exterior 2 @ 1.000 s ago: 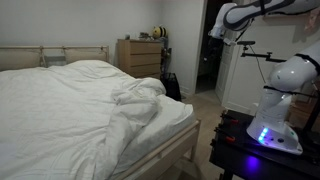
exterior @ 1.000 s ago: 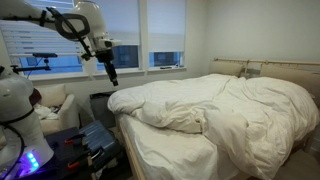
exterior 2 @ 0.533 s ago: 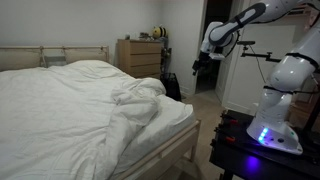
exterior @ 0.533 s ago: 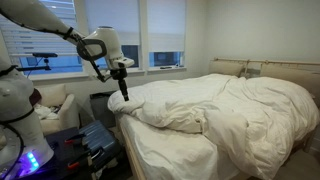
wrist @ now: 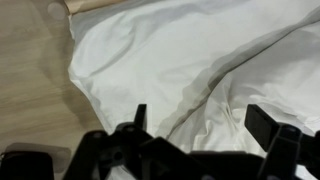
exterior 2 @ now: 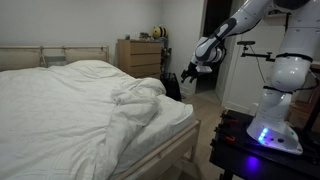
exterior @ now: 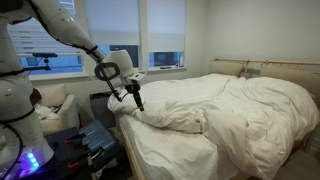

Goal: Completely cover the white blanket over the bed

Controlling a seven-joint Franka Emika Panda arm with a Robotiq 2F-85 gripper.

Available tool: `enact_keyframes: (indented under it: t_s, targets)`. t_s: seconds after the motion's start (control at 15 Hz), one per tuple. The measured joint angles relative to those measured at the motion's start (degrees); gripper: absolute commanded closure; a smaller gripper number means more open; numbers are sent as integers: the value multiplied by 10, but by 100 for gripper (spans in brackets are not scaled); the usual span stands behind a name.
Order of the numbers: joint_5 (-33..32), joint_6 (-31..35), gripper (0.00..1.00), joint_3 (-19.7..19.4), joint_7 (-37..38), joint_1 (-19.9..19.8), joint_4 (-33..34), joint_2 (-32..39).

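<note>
The puffy white blanket (exterior: pixel 215 105) lies bunched on the bed (exterior: pixel 170 150), folded back from the foot end, where the flat mattress sheet shows bare. It also shows in the other exterior view (exterior 2: pixel 80 100) and in the wrist view (wrist: pixel 200 60). My gripper (exterior: pixel 137 103) hangs well above the blanket's folded edge near the bed's foot corner; it shows there in both exterior views (exterior 2: pixel 187 80). In the wrist view the jaws (wrist: pixel 200 125) are spread wide with wrinkled blanket fabric beneath them, nothing held.
A cream armchair (exterior: pixel 55 108) stands by the window. A wooden dresser (exterior 2: pixel 138 57) is against the far wall. The robot base (exterior 2: pixel 275 125) and a dark cart (exterior: pixel 85 145) stand by the bed's foot. Wooden floor (wrist: pixel 30 80) lies beside the bed.
The arm has swung down and toward the bed, bringing the gripper from high near the window to still well above the blanket's folded edge. The blanket has not moved.
</note>
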Motion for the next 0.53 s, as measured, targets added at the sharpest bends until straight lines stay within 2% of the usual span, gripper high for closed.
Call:
enact_keyframes:
  t_s: [0.2,0.53]
  targets:
    - [69,79,0,4,-59,14,18,57]
    - [191,127,0,46,-166,7,63,109]
